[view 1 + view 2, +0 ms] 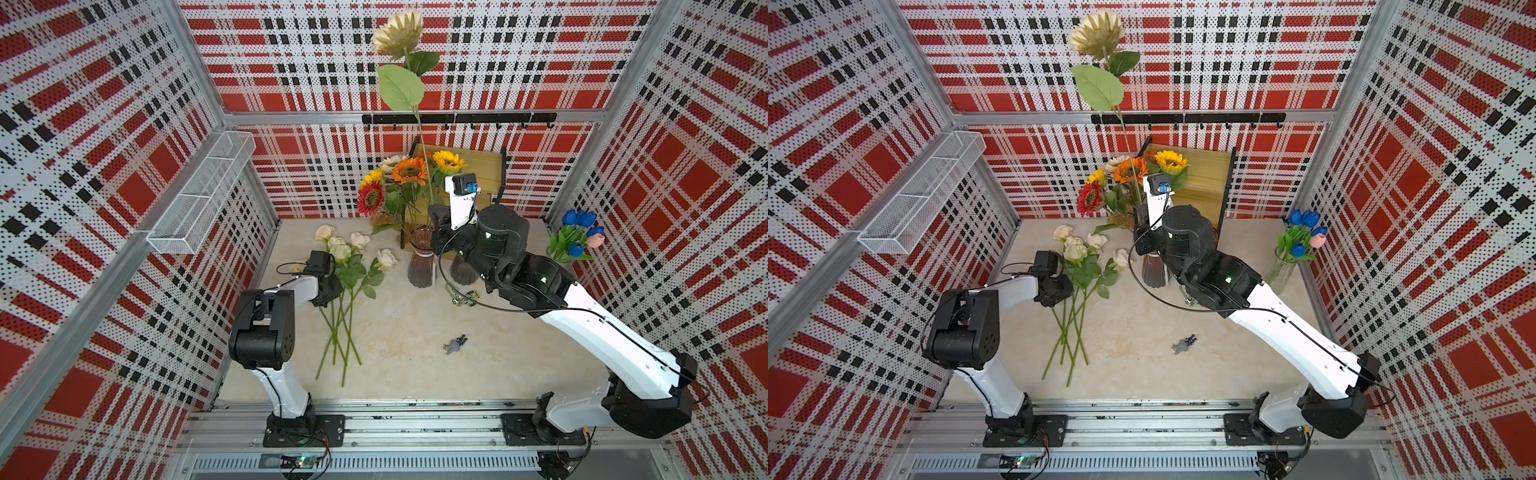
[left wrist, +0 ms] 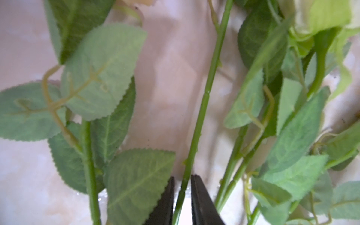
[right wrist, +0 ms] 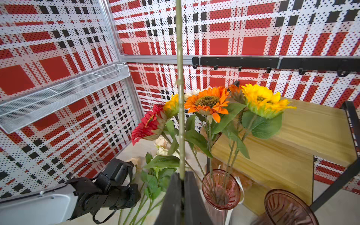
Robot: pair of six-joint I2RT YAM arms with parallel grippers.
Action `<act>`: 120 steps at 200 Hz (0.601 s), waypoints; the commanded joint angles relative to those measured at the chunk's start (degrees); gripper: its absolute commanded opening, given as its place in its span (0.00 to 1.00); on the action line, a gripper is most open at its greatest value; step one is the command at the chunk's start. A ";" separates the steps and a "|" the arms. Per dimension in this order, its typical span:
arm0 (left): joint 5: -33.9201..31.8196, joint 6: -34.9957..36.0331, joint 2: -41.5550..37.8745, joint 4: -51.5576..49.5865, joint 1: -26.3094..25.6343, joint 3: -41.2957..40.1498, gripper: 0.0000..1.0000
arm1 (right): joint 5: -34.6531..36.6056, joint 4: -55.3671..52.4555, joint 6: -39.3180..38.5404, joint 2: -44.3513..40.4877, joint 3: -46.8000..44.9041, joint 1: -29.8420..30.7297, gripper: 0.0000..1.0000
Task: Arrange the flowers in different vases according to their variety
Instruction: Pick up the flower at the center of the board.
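Note:
Several cream roses lie on the table with their stems fanned toward the front. My left gripper is down among them, jaws closing on one rose stem. My right gripper is shut on the stem of a cream sunflower and holds it upright, the head high above the pinkish vase. That vase holds red, orange and yellow sunflowers. The brownish-purple vase beside it is empty. Blue tulips and one pink stand in the clear cylinder at the right wall.
A wooden shelf stands at the back behind the vases, under a black hook rail. A wire basket hangs on the left wall. A small grey object and a metal trinket lie on the table.

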 commanded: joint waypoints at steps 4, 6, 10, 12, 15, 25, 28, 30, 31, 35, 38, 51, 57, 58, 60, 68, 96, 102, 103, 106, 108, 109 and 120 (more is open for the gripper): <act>-0.50 0.38 2.62 -1.58 -0.94 0.55 0.19 | 4.73 7.08 -3.63 -1.79 -4.63 -0.78 0.00; -0.50 0.38 2.69 -1.48 -1.04 0.59 0.19 | 4.85 7.57 -3.74 -1.90 -5.04 -0.88 0.00; -0.47 0.25 2.74 -1.53 -1.22 0.67 0.18 | 5.16 8.38 -3.92 -2.08 -5.78 -1.13 0.00; -0.49 0.22 2.79 -1.49 -1.26 0.76 0.17 | 5.29 8.84 -3.96 -2.12 -6.23 -1.23 0.00; -0.46 0.24 2.80 -1.45 -1.35 0.87 0.16 | 5.58 9.74 -4.10 -2.33 -6.95 -1.43 0.00; -0.44 0.16 2.81 -1.45 -1.55 1.28 0.13 | 6.32 13.45 -4.92 -3.04 -9.91 -1.94 0.00; -0.42 0.15 2.76 -1.40 -1.60 1.43 0.11 | 6.50 14.94 -5.32 -3.31 -11.04 -2.10 0.00; -0.35 0.15 2.72 -1.44 -1.62 1.47 0.11 | 6.70 15.95 -5.59 -3.46 -11.63 -2.09 0.00; -0.38 0.13 2.67 -1.40 -1.62 1.48 0.11 | 6.81 16.47 -5.75 -3.64 -12.16 -2.09 0.00; -0.35 0.11 2.56 -1.44 -1.63 1.59 0.10 | 7.18 18.39 -6.36 -4.16 -13.52 -2.15 0.00; -0.33 0.11 2.42 -1.45 -1.63 1.68 0.09 | 7.33 20.41 -6.77 -4.50 -15.03 -2.22 0.00; -0.31 0.11 1.61 -1.53 -1.63 1.92 0.06 | 6.86 26.46 -7.65 -5.64 -18.92 -3.18 0.00; -0.24 0.03 1.20 -1.53 -1.63 2.01 0.05 | 5.88 28.44 -7.70 -5.92 -20.31 -3.80 0.00; -0.24 0.07 1.12 -1.53 -1.63 2.06 0.05 | 5.78 28.78 -7.64 -5.96 -20.54 -3.91 0.00; -0.22 0.06 1.00 -1.54 -1.63 2.09 0.05 | 5.51 29.43 -7.64 -6.06 -20.98 -4.10 0.00; -0.24 0.11 0.36 -1.69 -1.63 2.28 0.03 | 4.36 31.40 -6.96 -6.01 -22.10 -5.13 0.00; -0.42 0.16 -1.43 -3.07 -1.63 3.24 0.00 | 0.17 36.42 -6.06 -4.99 -24.26 -7.72 0.00; -0.49 0.20 -1.79 -3.38 -1.71 3.45 0.00 | -0.66 37.87 -6.20 -4.86 -24.99 -8.10 0.00; -0.50 0.20 -1.83 -3.38 -1.71 3.48 0.00 | -0.74 38.07 -6.23 -4.86 -25.12 -8.17 0.00; -0.50 0.20 -2.00 -3.54 -1.70 3.67 0.00 | -1.07 38.67 -6.26 -4.78 -25.43 -8.35 0.00; -0.55 0.18 -2.11 -3.62 -1.71 3.75 0.00 | -1.32 39.07 -6.20 -4.78 -25.69 -8.51 0.00; -0.57 0.19 -2.20 -3.63 -1.71 3.80 0.00 | -1.42 39.24 -6.10 -4.73 -25.82 -8.55 0.00; -0.63 0.28 -2.79 -4.24 -1.63 4.48 0.00 | -3.25 41.17 -5.46 -4.36 -26.94 -9.79 0.00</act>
